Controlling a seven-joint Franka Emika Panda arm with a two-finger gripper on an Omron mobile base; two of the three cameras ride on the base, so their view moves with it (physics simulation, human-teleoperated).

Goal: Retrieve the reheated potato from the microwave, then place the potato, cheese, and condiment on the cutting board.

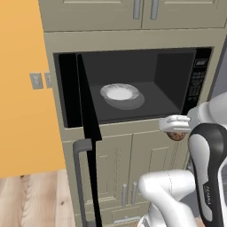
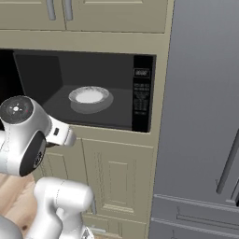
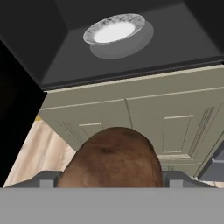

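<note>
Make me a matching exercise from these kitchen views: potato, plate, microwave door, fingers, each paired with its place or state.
Things:
1. potato
2. plate
3. microwave door
4. fingers

Places or states:
A. swung open to the left
B. inside the microwave, with nothing on it
C. one on each side of the brown lump
D. held outside, in front of the lower cabinets

Pairs: 1-D, 2-B, 3-A, 4-C
</note>
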